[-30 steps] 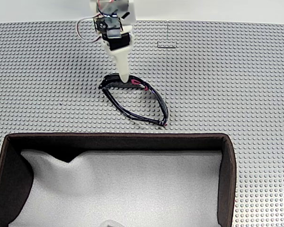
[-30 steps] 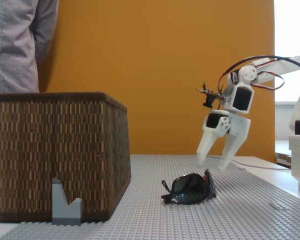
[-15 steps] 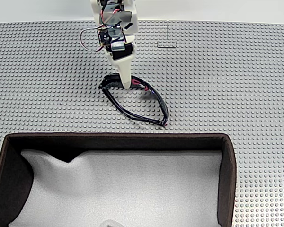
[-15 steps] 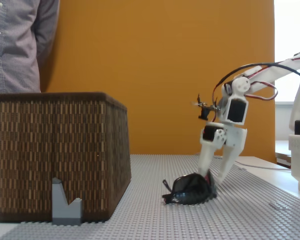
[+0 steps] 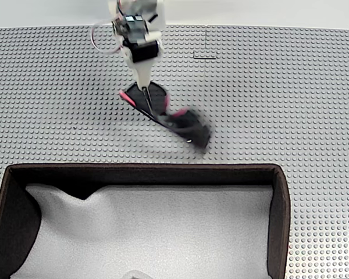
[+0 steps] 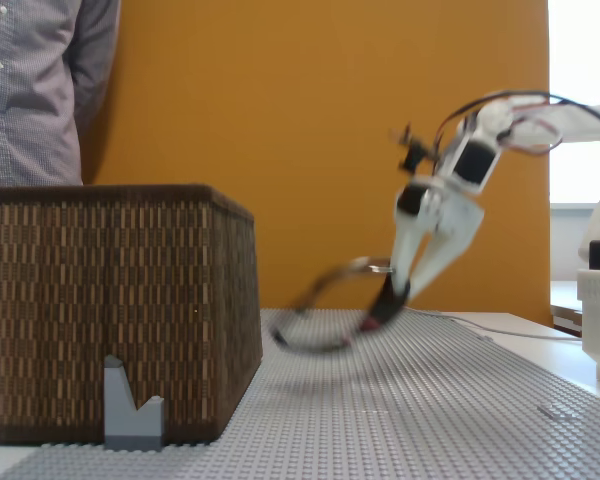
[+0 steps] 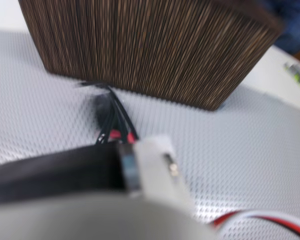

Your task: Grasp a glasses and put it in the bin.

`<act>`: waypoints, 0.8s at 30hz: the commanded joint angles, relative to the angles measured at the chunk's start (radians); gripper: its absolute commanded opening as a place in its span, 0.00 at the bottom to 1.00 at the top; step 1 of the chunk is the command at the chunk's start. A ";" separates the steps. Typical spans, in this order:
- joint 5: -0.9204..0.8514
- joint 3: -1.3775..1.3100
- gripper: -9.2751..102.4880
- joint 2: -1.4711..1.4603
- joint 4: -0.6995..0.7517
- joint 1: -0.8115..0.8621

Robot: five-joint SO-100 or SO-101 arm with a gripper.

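Here, nearest the camera in a fixed view from above, the bin [image 5: 282,221] lay along the lower edge, its dark brown walls enclosing a white, lumpy foam lining. Beyond its far wall, on the grey studded mat [image 5: 291,93], the glasses [image 5: 166,113] appeared as a blurred dark frame with red accents, just past the bin and left of centre. The gripper [image 5: 144,96] pinched them at their upper end, its white fingers drawn together on the frame, with the rest of the arm rising toward the top edge.

In a fixed view from the side, a small grey block [image 6: 132,405] stood against the front of the bin [image 6: 120,310], whose woven brown wall filled the left. To the right, the glasses [image 6: 325,315] hung clear of the mat [image 6: 430,400], blurred, trailing toward the bin from the gripper [image 6: 392,295] that clasped their right end. A person in a checked shirt [image 6: 40,90] stood behind the bin, before an orange wall [image 6: 310,120].

In the wrist view, a white finger [image 7: 157,165] and the dark frame of the glasses [image 7: 110,120] pointed toward the bin's wall [image 7: 155,50].
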 commanded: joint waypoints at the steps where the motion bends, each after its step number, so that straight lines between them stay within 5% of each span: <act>1: -0.035 -0.120 0.08 0.126 0.064 0.005; 12: -0.081 -0.431 0.08 0.239 0.164 0.046; 24: -0.015 -0.842 0.08 -0.150 0.225 0.051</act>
